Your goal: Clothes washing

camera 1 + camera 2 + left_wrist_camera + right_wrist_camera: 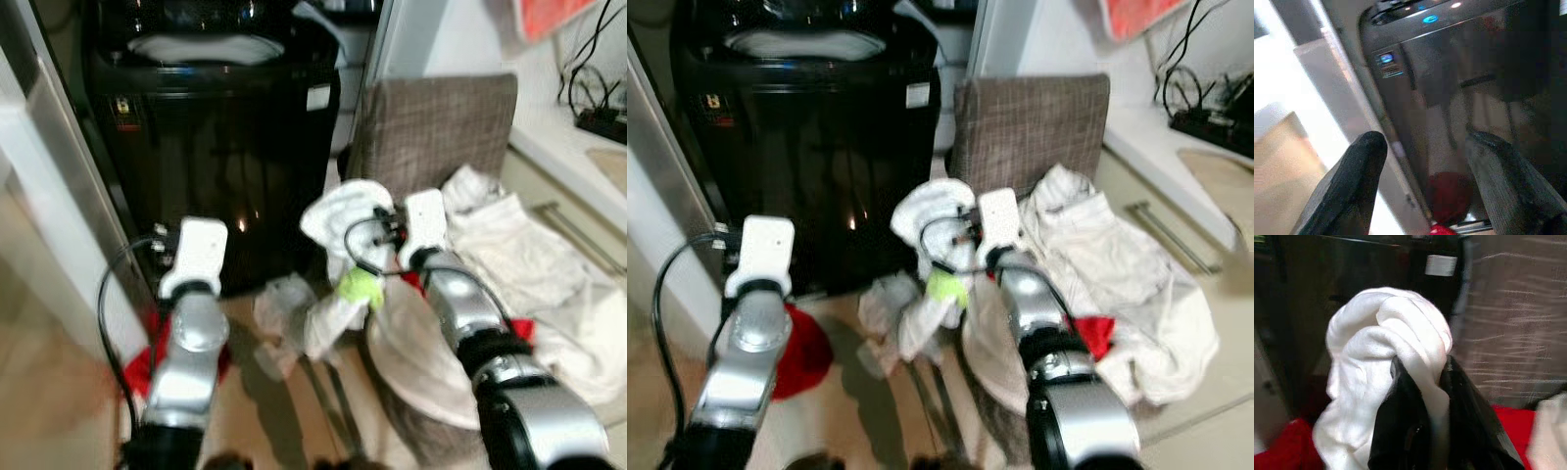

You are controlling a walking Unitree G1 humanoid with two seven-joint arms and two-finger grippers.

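Observation:
A black top-loading washing machine (211, 117) stands ahead with white laundry (201, 47) showing in its open top. My right gripper (1422, 382) is shut on a white garment (338, 220), held up in front of the machine's right corner; the cloth hangs down with a yellow-green patch (360, 286). A pile of white clothes (519, 264) lies on a grey checked chair (431, 122) to the right. My left gripper (1425, 161) is open and holds nothing, raised near the machine's lower left front.
A red cloth (798, 352) lies on the floor at the machine's foot. More red fabric (514, 328) peeks from under the white pile. A light wall panel (49, 196) runs along the left. A counter with cables (598, 117) is at the far right.

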